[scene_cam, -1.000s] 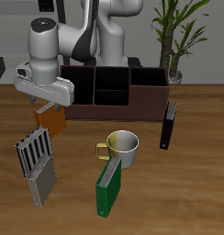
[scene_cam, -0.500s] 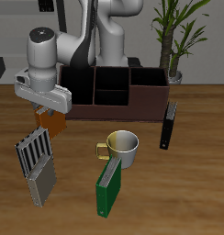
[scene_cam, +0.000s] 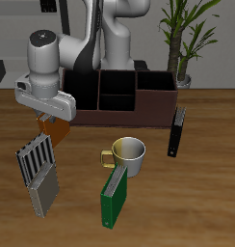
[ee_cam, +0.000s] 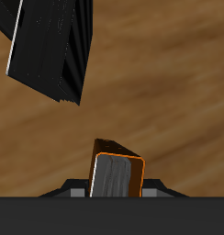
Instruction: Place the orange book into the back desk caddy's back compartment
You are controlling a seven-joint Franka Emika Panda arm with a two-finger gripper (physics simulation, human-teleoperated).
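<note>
My gripper [scene_cam: 52,115] is shut on the orange book [scene_cam: 60,126] and holds it upright on the table, in front of one end of the back desk caddy [scene_cam: 153,105]. The caddy is a long dark brown box with open cells, standing behind the gripper. In the wrist view the orange book [ee_cam: 118,172] shows edge-on between my fingers, with wooden tabletop under it. The book's top part is hidden by the gripper in the exterior view.
A black-and-white striped book [scene_cam: 39,172] lies just in front of the gripper; it also shows in the wrist view [ee_cam: 51,46]. A mug [scene_cam: 130,154], a green book [scene_cam: 114,198], a black book [scene_cam: 175,132] and a potted plant [scene_cam: 182,43] stand farther along.
The gripper has come down a little onto the orange book. Nothing else moved.
</note>
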